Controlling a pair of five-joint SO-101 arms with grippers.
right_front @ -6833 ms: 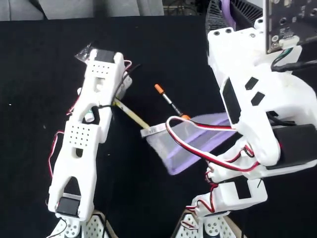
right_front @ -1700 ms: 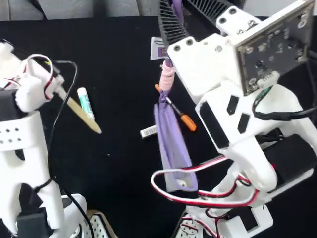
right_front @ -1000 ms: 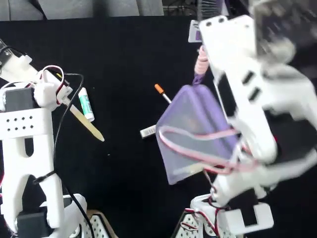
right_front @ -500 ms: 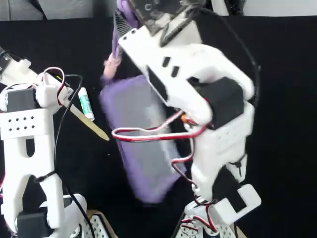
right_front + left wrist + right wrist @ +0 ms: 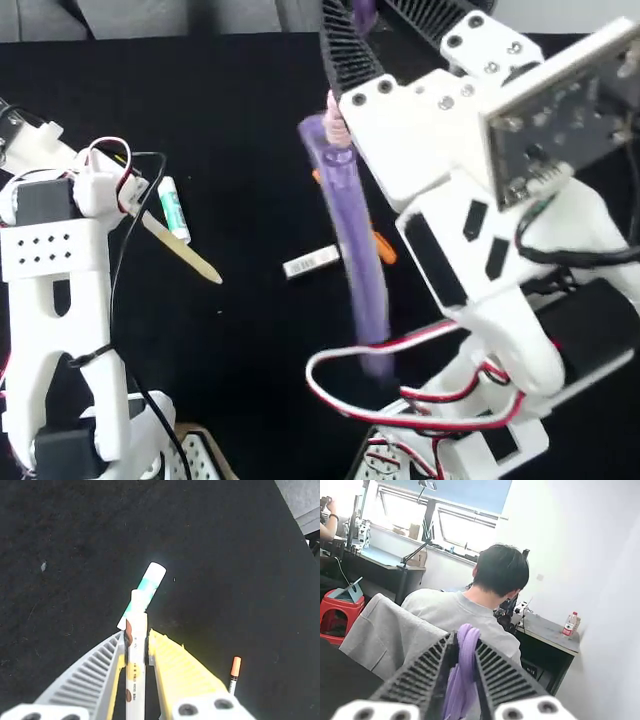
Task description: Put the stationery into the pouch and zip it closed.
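The left gripper point(image 5: 136, 639) is clamping a pencil point(image 5: 135, 680), with its jaws narrowed onto the shaft from both sides. In the high view the left arm is standing at the left edge of the black table point(image 5: 240, 110). The pencil point(image 5: 185, 255) is slanting out from it toward the middle, point outward (whether the point is touching the table cannot be told). A green-and-white tube point(image 5: 173, 210) is lying just beside the pencil. In the left wrist view the tube point(image 5: 144, 594) is showing past the pencil's far end.

The right gripper point(image 5: 463, 639) is pinching the purple pouch point(image 5: 461, 675), with its jaws drawn in on a fold of the fabric. In the high view the right gripper point(image 5: 360, 18) is sitting high over the far middle of the table. The pouch point(image 5: 355, 250) is hanging down from it edge-on, with a pink pull point(image 5: 335, 125) near its top.

An orange-tipped pen point(image 5: 382, 247) is lying on the table, partly hidden behind the pouch, and it is also showing in the left wrist view point(image 5: 234, 672). A small white block point(image 5: 311, 262) is lying just beside the pouch on the left arm's side, well apart from the tube. The pencil, tube, pen and block are all sitting outside the pouch.
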